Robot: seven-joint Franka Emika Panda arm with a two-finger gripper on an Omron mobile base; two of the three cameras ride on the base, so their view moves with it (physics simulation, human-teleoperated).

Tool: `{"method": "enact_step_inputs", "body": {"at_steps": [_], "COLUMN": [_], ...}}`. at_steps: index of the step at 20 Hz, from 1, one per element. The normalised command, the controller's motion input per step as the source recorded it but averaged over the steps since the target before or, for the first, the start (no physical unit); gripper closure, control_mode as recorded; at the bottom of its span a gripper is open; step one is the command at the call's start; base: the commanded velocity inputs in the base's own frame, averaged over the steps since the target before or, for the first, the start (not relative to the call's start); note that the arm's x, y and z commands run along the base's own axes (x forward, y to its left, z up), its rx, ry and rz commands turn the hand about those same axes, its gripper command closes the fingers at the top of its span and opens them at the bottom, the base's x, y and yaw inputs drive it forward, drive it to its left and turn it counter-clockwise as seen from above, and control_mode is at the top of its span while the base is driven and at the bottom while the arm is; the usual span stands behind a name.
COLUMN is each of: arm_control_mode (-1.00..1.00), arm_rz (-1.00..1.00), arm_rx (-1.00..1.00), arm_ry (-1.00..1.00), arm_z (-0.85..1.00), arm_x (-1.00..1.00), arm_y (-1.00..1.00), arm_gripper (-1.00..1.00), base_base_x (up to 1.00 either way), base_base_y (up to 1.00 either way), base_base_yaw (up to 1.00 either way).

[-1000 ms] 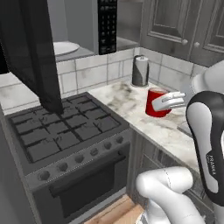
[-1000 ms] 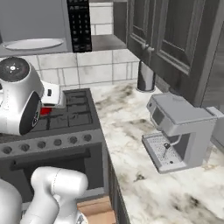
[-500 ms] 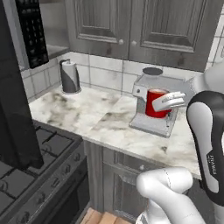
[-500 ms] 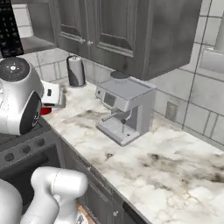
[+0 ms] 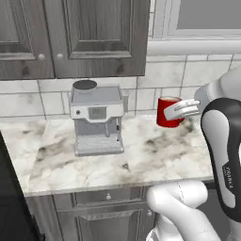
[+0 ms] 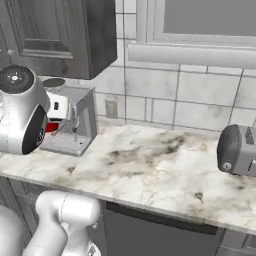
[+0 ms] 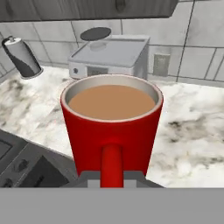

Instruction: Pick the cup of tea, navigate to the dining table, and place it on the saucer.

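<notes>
Cup of tea [image 5: 168,112]: red mug, brown liquid near the brim, carried clear above the marble worktop [image 5: 141,162], hand [image 5: 184,109] closed on its handle side. Step in hand: transit toward the dining table; pick judged complete, placing on the saucer not yet begun. Next move calls for level carriage to avoid spilling. Clearances: coffee machine [image 5: 97,117] well apart on one side, toaster [image 6: 239,150] further along, tiled wall [image 6: 190,97] behind.

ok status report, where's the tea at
End effector shut on cup of tea, carried above the worktop. Tea level, unspilled. Coffee machine alongside, not blocking.
</notes>
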Motion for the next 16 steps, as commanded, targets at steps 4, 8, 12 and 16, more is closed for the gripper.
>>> {"method": "enact_step_inputs", "body": {"at_steps": [4,8,12,16], "arm_control_mode": [1.0,1.0,1.0,1.0], "arm_rz": [0.0,0.0,0.0,0.0], "arm_rx": [0.0,0.0,0.0,0.0], "arm_ry": [0.0,0.0,0.0,0.0], "arm_z": [0.0,0.0,0.0,0.0], "arm_x": [0.0,0.0,0.0,0.0], "arm_y": [0.0,0.0,0.0,0.0], "arm_gripper": [1.0,1.0,1.0,1.0], "base_base_x": [0.0,0.0,0.0,0.0], "base_base_y": [0.0,-0.15,-0.3,-0.33], "base_base_yaw": [-0.89,-0.84,-0.84,-0.84]}}
